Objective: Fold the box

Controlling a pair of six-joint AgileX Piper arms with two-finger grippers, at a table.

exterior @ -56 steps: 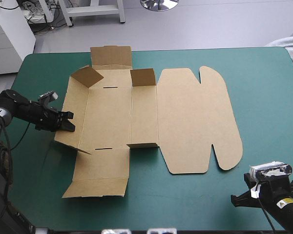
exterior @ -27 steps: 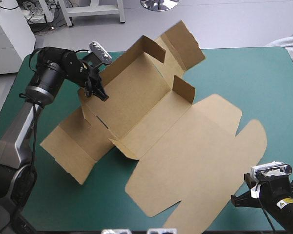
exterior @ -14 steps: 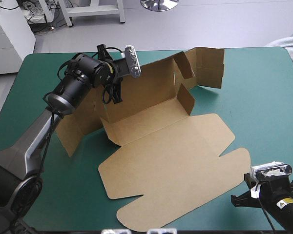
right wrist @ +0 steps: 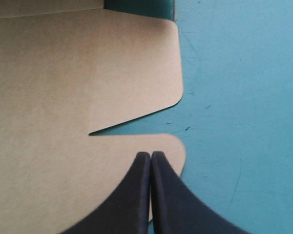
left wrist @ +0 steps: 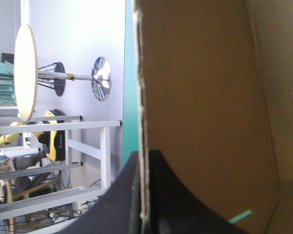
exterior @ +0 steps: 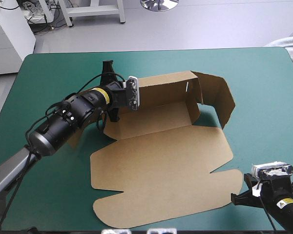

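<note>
The left gripper (left wrist: 144,156), toward the far left of the tabletop (exterior: 263,92), has its black fingers nipped tight on the upright wall (left wrist: 200,97) of the brown box (exterior: 161,117). The box sits mid-table, its lid (exterior: 156,180) flat toward the near edge. At the near right corner, the right gripper (right wrist: 151,155) is pressed together, holding nothing

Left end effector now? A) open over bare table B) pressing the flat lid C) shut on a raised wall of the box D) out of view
C: the left wrist view shows the left end effector all but shut, with the edge of the box's upright wall between its fingers.
</note>
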